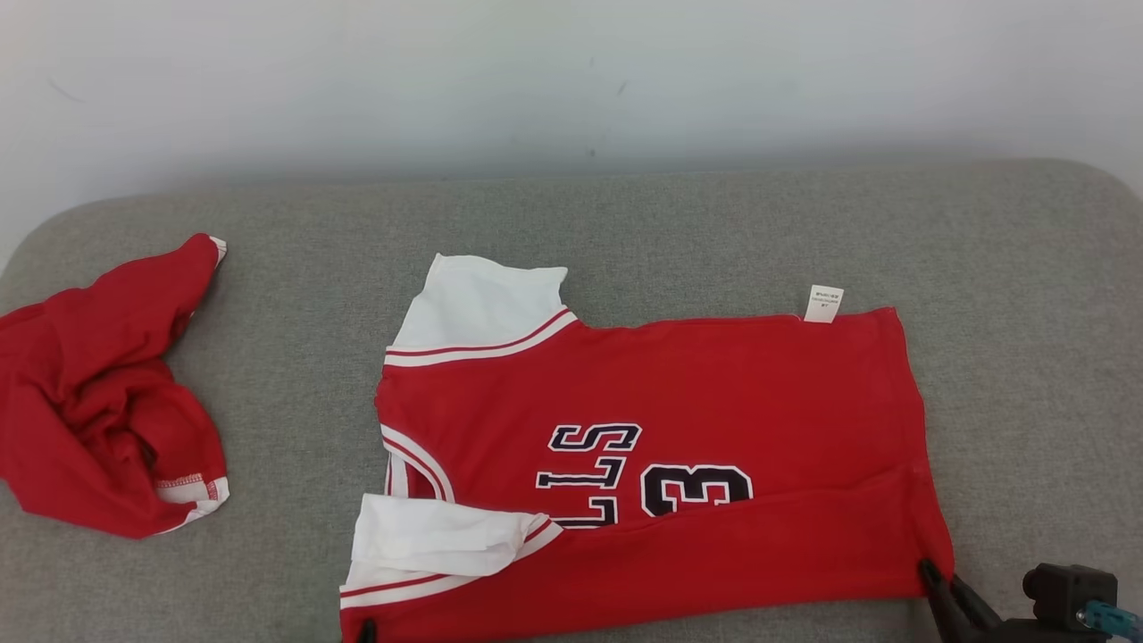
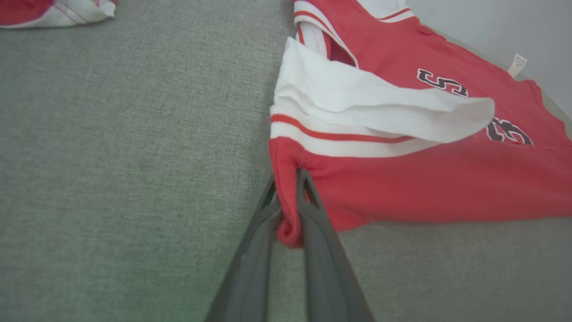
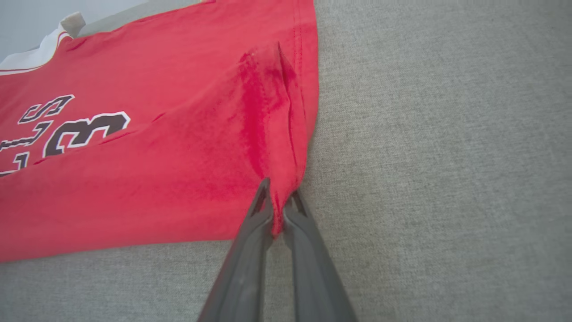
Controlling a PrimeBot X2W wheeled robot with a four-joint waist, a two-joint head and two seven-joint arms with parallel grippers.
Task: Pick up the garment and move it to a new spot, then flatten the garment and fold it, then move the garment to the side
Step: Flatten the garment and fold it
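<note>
A red jersey with white sleeves and dark lettering, the garment (image 1: 679, 393), lies spread on the grey cushion, its near long edge raised in a fold. My left gripper (image 2: 288, 179) is shut on the garment's (image 2: 424, 179) near shoulder corner, below the white sleeve (image 2: 357, 96); red cloth bulges between its fingers. In the head view only the tip of the left gripper (image 1: 365, 630) peeks at the bottom edge. My right gripper (image 3: 279, 194) is shut on the garment's (image 3: 156, 156) near hem corner, and in the head view the right gripper (image 1: 929, 570) sits at that corner.
A second red garment (image 1: 98, 393) lies crumpled at the cushion's left end. The grey cushion (image 1: 714, 223) runs back to a pale wall (image 1: 571, 80). A white label (image 1: 822, 304) sticks out from the jersey's far edge.
</note>
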